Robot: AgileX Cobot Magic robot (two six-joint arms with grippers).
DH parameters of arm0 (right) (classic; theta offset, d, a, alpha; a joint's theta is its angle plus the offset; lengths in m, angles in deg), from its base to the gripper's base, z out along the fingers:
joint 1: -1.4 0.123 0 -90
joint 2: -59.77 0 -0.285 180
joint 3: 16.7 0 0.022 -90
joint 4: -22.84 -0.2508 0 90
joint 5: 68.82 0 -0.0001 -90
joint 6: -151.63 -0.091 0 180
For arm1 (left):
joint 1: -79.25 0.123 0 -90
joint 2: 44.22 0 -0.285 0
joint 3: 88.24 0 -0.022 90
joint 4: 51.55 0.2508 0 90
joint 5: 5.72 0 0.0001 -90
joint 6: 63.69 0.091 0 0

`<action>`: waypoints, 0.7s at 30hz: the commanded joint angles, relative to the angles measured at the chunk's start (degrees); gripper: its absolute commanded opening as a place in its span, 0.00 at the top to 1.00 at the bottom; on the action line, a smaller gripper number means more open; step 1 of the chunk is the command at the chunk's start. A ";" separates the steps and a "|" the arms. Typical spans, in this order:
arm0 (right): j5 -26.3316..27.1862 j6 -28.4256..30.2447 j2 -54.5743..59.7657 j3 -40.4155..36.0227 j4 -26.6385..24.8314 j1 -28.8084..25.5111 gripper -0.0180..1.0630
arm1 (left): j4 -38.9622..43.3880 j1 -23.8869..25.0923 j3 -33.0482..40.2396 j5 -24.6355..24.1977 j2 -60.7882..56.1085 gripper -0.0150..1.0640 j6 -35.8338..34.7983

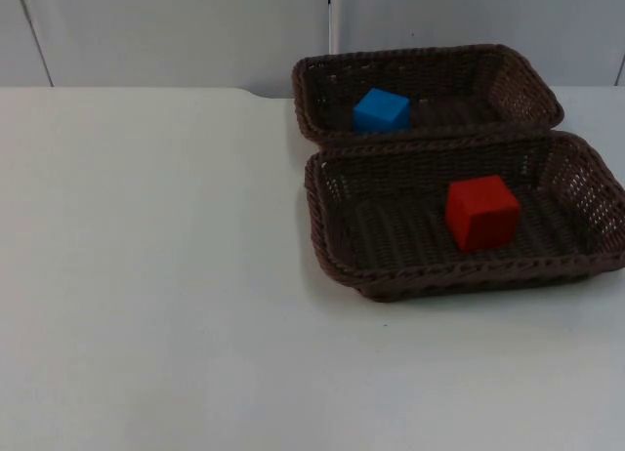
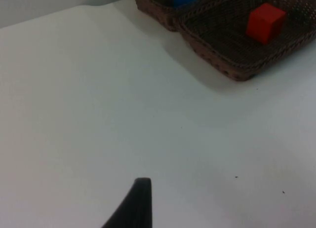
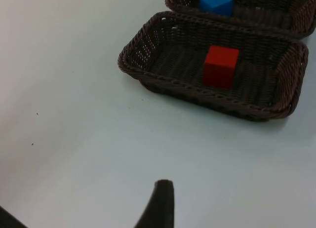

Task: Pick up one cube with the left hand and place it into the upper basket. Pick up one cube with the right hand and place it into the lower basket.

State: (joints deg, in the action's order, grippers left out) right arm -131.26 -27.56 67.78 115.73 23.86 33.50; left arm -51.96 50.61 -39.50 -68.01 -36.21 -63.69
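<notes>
Nearest my lens, the lower brown woven wicker basket [image 1: 337, 238] holds the red cube [image 1: 481, 212]; the blue cube [image 1: 380, 110] sits in the upper brown wicker basket [image 1: 312, 90] touching behind it, so both placements look finished. From each wrist I see the left gripper [image 2: 133, 208] and the right gripper [image 3: 158, 208] over the white table [image 1: 146, 275] (well apart from the baskets). The left's openness I cannot tell, the right is part open; nothing appears held.

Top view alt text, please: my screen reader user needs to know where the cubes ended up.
Two brown wicker baskets sit side by side on the white table: the upper basket holds a blue cube, and the lower basket holds a red cube. A grey partition wall stands behind them.
</notes>
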 commanded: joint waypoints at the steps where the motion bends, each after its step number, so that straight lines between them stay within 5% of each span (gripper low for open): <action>1: 0.63 0.36 -0.22 -0.14 -0.09 0.08 0.28 | -0.70 -0.36 0.24 0.64 -0.22 0.01 0.00; 4: 0.63 0.36 -0.22 -0.14 -0.09 0.08 0.25 | -0.70 -0.36 0.24 0.64 -0.22 0.01 0.00; 9: 0.63 0.36 -0.22 -0.14 -0.09 0.08 0.01 | -0.56 -0.36 0.24 0.64 -0.22 0.01 0.00; 21: 0.63 -0.19 -0.22 -0.14 -0.19 0.08 0.01 | -0.21 -0.36 0.24 0.64 -0.22 0.01 -0.36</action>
State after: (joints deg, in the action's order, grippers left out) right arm -131.26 -27.56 67.78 115.73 23.86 33.50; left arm -51.96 50.61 -39.50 -68.01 -36.21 -63.69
